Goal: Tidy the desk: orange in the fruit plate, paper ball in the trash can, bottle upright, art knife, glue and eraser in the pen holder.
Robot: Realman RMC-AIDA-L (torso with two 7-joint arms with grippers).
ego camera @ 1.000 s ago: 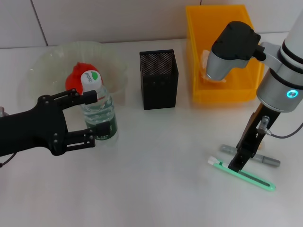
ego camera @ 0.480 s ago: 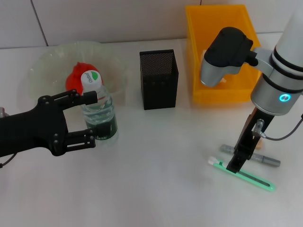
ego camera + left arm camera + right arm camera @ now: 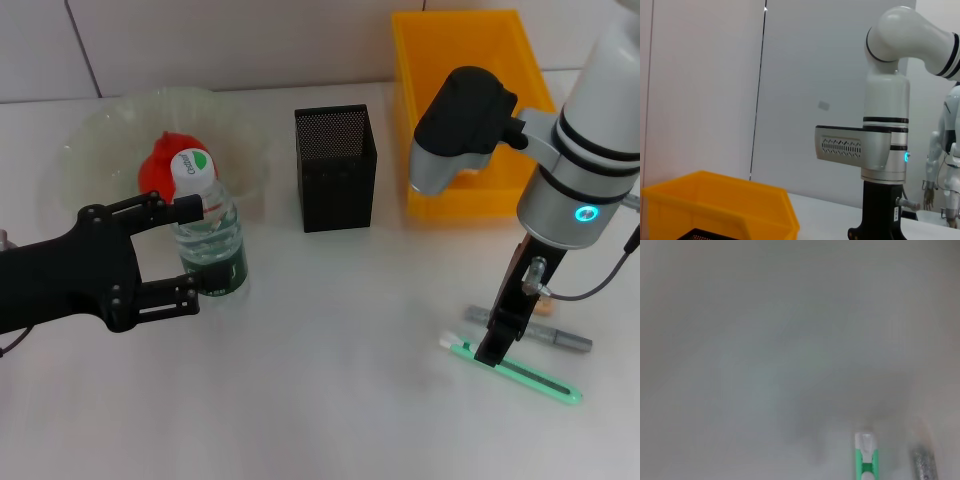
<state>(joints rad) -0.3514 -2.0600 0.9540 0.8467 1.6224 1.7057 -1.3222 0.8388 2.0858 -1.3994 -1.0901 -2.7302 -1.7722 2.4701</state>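
Reaching down over the green art knife [image 3: 510, 367], the right gripper [image 3: 492, 350] is now hanging with its tip near the knife's white end, and over the last second the right arm's elbow has been swinging leftward across the yellow trash can [image 3: 470, 110] while the tip itself has barely been shifting; whether its fingers are spread or pressed together I cannot tell. That is reading to me as the arm settling its pose for a pick of the knife, not yet lifting it. A grey pen-like item [image 3: 530, 332], perhaps the glue, is lying just beside the knife, crossing behind the gripper, and the right wrist view is showing the knife's white end [image 3: 864, 452] with that grey item [image 3: 923, 466] next to it. The left gripper [image 3: 185, 250] has not been moving: its fingers are spread around the bottle [image 3: 208, 240], which is standing upright in front of the fruit plate [image 3: 90, 150], and whether they are touching it is unclear. The plate is holding something red-orange [image 3: 158, 165], likely the orange, partly hidden behind the bottle cap. The black mesh pen holder [image 3: 336, 168] is looking empty from above. The trash can's contents are being hidden by the arm.
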